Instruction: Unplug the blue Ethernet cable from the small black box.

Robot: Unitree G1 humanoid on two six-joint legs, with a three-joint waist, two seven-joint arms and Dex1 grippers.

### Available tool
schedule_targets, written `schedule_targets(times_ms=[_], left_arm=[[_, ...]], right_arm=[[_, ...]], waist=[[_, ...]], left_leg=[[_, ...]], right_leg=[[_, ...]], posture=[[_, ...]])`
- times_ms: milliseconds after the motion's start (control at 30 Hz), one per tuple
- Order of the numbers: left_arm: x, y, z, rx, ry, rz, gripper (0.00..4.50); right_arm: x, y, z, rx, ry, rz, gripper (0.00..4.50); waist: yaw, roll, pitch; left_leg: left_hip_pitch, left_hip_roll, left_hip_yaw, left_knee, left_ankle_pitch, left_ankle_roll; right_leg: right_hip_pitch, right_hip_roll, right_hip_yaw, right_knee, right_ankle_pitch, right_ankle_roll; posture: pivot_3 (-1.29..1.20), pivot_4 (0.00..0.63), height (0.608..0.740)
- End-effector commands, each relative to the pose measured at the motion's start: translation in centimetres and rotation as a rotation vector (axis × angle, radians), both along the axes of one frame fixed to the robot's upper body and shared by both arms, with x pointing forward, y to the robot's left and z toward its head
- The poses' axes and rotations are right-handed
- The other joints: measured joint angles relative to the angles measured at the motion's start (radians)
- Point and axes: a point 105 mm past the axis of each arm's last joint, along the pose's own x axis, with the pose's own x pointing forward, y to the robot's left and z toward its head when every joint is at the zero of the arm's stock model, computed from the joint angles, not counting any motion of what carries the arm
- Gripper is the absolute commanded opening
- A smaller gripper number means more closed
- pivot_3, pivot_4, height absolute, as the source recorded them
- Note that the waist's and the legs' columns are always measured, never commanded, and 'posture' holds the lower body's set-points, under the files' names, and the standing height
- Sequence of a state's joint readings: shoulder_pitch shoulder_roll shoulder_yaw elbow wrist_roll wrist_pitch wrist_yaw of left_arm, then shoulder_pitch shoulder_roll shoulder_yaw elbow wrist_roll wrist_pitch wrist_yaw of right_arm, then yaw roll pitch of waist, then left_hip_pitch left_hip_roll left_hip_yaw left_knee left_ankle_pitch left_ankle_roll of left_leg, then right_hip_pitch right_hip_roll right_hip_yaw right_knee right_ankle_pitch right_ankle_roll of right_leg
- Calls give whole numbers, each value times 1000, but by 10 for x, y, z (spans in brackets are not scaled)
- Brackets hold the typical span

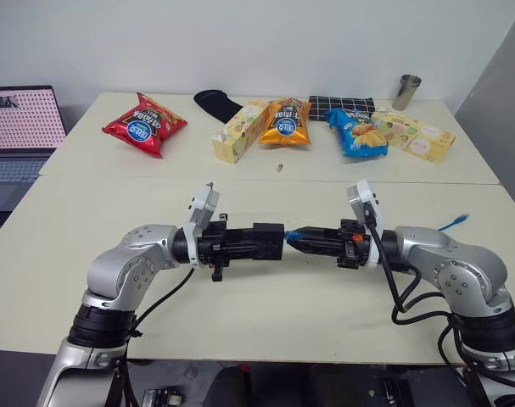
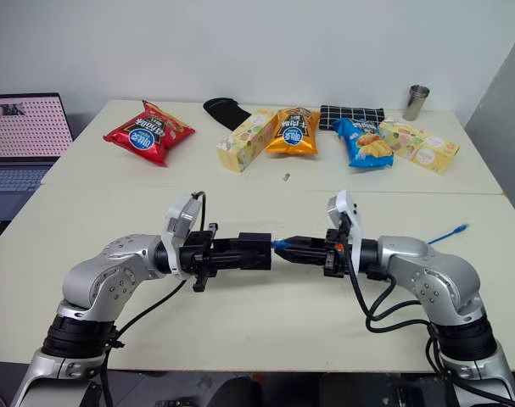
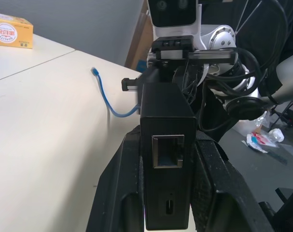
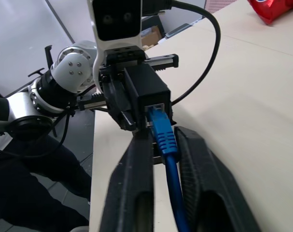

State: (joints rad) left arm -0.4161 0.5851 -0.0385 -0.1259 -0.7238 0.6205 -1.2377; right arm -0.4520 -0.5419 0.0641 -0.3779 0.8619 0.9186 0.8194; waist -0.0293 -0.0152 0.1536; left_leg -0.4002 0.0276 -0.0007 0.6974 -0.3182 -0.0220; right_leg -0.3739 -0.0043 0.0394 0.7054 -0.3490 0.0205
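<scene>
A laptop (image 1: 19,127) sits past the tabletop's far left corner. Along the far edge of the tabletop (image 1: 265,314) lie a red snack bag (image 1: 144,125), a black cloth (image 1: 218,104), a yellow carton (image 1: 238,131), an orange snack bag (image 1: 286,123), a checked cloth (image 1: 342,103), a blue snack bag (image 1: 356,133), a flat yellow box (image 1: 414,134) and a metal cup (image 1: 406,91).

Above the near half of the tabletop, the left gripper (image 1: 255,243) points level toward the right, its jaws clamped on the small black box (image 1: 267,241). The box hangs in the air midway between the two arms. The blue Ethernet cable (image 4: 161,131) is plugged into the box's face. The right gripper (image 1: 301,239) points level toward the left, its jaws closed on the cable just behind the plug. The cable's free end (image 1: 455,223) lies near the tabletop's right edge.
</scene>
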Motion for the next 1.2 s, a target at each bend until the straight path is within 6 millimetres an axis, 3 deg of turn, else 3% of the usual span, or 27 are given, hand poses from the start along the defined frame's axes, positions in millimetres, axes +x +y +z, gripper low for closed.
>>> schedule_targets(times_ms=[33,333,400,533,1200], left_arm=[[-10,-5,4,5,-48,-55,797],[-9,-4,4,-8,-40,-41,797],[-8,-4,4,-9,-38,-38,797],[-7,-3,4,-19,-27,-30,797],[-7,-4,2,-35,1,-24,797]], right_arm=[[-5,4,9,9,-18,49,27],[-9,5,5,-31,-32,90,27],[-10,4,3,-37,-35,99,729],[-17,2,2,-44,-19,121,1473],[-11,-1,9,49,18,43,1487]], waist=[[0,0,0],[0,0,0],[0,0,0],[1,0,0],[0,0,0]], left_leg=[[0,0,0,0,0,0],[0,0,0,0,0,0],[0,0,0,0,0,0],[0,0,0,0,0,0],[0,0,0,0,0,0]], right_leg=[[0,0,0,0,0,0],[0,0,0,0,0,0],[0,0,0,0,0,0],[0,0,0,0,0,0],[0,0,0,-1,0,0]], posture=[[0,150,740],[0,150,740],[0,150,740],[0,150,740],[0,150,740]])
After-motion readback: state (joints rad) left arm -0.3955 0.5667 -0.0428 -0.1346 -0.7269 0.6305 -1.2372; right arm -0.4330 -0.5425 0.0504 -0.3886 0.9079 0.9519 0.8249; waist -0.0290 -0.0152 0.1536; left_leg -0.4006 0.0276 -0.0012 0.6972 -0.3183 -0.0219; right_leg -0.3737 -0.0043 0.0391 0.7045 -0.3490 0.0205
